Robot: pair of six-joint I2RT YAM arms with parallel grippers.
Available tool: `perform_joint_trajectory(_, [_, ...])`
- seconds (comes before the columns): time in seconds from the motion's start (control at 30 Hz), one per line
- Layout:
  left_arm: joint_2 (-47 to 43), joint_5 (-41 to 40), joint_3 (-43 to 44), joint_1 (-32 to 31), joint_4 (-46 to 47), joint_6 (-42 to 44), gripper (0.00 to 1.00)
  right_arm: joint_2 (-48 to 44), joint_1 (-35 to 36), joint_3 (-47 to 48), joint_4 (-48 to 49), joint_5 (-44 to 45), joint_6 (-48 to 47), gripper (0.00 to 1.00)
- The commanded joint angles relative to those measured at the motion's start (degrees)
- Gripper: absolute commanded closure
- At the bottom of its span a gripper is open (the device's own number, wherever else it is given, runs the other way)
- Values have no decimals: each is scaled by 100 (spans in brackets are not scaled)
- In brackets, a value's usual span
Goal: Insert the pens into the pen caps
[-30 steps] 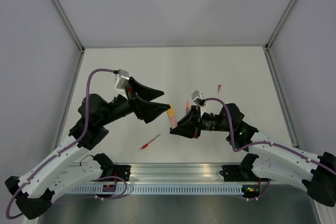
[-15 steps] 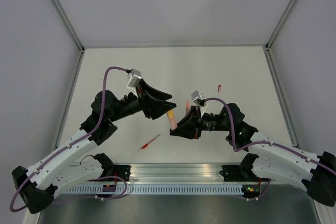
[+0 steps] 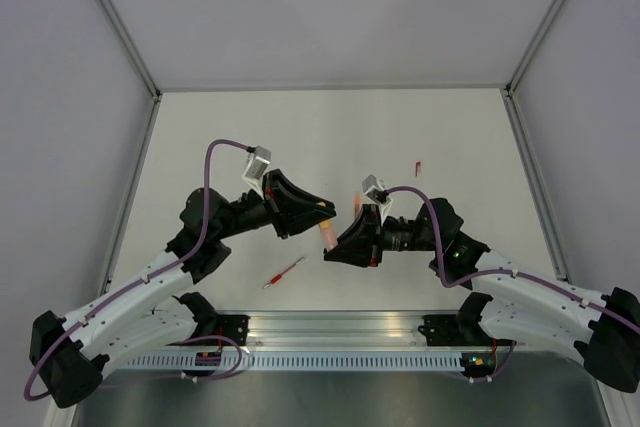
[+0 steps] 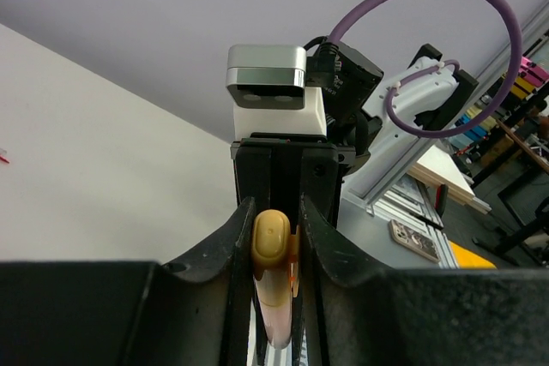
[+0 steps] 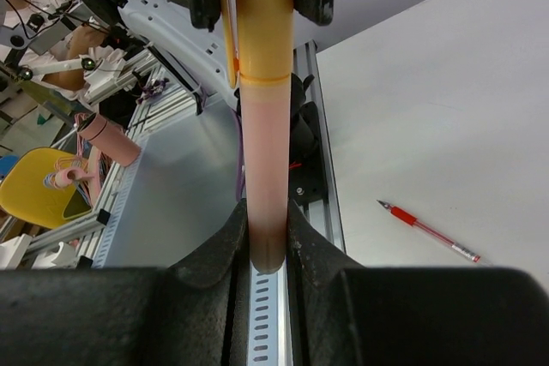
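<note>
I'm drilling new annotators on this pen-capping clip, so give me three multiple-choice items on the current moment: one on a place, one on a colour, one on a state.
1. Where does the red pen lie?
A) on the table, near its front edge
B) on the floor
C) against the back wall

2. What colour is the cap in the left end effector?
A) blue
B) orange
C) green

3. How is the right end effector?
A) open and empty
B) out of view
C) shut on the pale pen

Answers:
1 A, since the red pen lies loose on the table in the top view.
2 B, since the left wrist view shows the cap orange.
3 C, since both fingers press against the pale pen.
</note>
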Motion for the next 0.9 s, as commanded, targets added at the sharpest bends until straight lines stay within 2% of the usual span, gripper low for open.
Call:
perform_joint_trajectory(0.0, [60,242,-253,7,374,-248,98,-117,17,107,642,72,-30,100])
perform_joint_trajectory(0.27, [174,313,-860,7,1262,-750,98,-381,26,897,-149,722,-602,100])
perform_joint_trajectory(0.5, [350,568,-1272,-2,2150,-1312,98,-13,8,1943,-879,1065,-1120,100])
perform_joint_trajectory(0.67, [236,497,-1510,-2,2265,-1365,98,225,-1,2593,-914,1048,-1279,100])
perform_joint_trajectory(0.87, [201,436,-1677,-2,2265,-1321,98,699,-9,3534,-1564,1066,-1560,100])
